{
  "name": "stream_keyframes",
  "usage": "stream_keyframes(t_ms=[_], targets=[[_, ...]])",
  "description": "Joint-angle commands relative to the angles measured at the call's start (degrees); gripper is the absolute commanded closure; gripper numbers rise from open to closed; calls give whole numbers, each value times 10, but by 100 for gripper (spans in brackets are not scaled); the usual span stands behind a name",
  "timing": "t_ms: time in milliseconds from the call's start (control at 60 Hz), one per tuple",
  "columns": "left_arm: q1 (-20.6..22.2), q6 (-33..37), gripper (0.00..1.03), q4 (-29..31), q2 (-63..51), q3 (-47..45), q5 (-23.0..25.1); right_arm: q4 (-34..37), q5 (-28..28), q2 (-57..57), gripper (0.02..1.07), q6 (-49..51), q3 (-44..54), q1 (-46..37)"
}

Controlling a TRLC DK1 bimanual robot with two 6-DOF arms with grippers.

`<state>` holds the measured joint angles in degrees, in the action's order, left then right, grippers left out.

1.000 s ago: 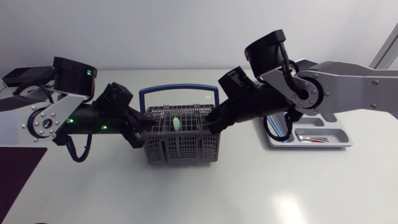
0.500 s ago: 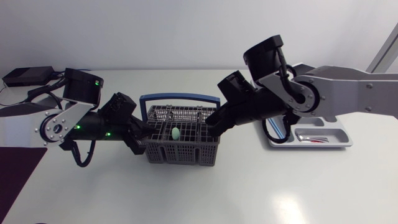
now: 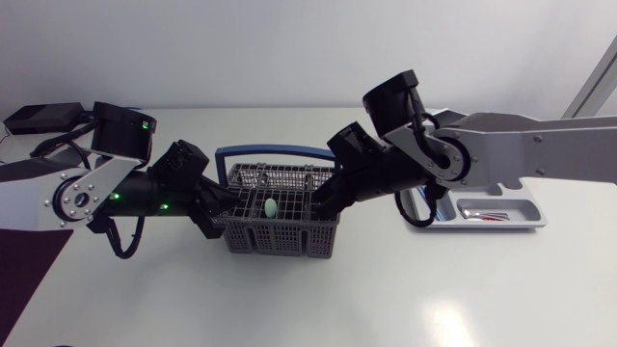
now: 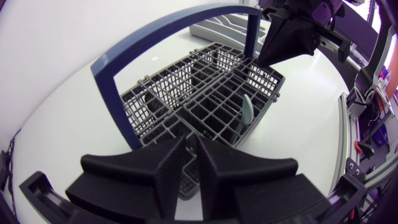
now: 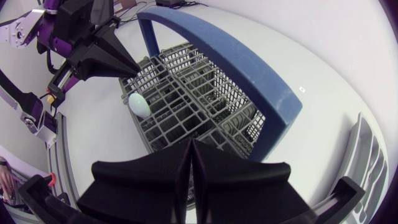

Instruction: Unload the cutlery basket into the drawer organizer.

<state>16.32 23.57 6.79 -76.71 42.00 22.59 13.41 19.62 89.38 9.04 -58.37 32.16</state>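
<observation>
Cutlery basket (image 3: 280, 229) stands mid-table, grey grid walls, blue hoop handle (image 3: 275, 151) upright over it; table (image 3: 405, 289) white.

Left arm comes in from the left side; left gripper (image 3: 220, 208) at the basket's left end; in its wrist view the two fingers (image 4: 168, 171) stand close with a narrow slit between them and the basket's near wall runs into that slit; clenched on the basket wall.

Right arm comes in from the right side and reaches past the drawer organizer (image 3: 528, 222); right gripper (image 3: 326, 198) at the basket's right end; in its wrist view the fingers are drawn tight to a thin seam over the rim; it reads as grasping the basket, though the pinch itself is hidden under the fingers.

One pale green rounded piece (image 3: 272, 205) stands in a middle compartment, about midway between the two grippers; other compartments look dark, contents not discernible.

Drawer organizer lies on the table to the right, well apart from the basket, partly under the right arm; some metal cutlery (image 3: 482, 214) lies in one of its compartments, kinds too small to tell.
</observation>
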Motion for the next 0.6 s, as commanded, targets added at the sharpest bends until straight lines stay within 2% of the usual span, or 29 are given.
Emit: stream_keyframes(t_ms=[0, 50, 100, 383, 467, 517, 583], targets=[[4, 0, 56, -3, 19, -6, 1, -6, -4, 4, 102, 4, 9, 4], [4, 0, 49, -3, 23, -5, -1, -6, -4, 4, 102, 4, 9, 4], [4, -1, 48, -3, 25, -4, -1, -6, -4, 2, 102, 4, 10, 3], [16, -10, 49, 0, 37, -9, -1, -5, -4, -3, 102, 4, 11, 4], [26, -15, 64, 0, 35, -8, -5, -5, -5, -3, 102, 3, 9, 4], [32, -17, 79, -1, 31, -7, -7, -5, -5, -3, 102, 3, 10, 4], [37, -17, 90, -2, 24, -6, -12, -5, -12, -2, 102, 4, 12, 4]])
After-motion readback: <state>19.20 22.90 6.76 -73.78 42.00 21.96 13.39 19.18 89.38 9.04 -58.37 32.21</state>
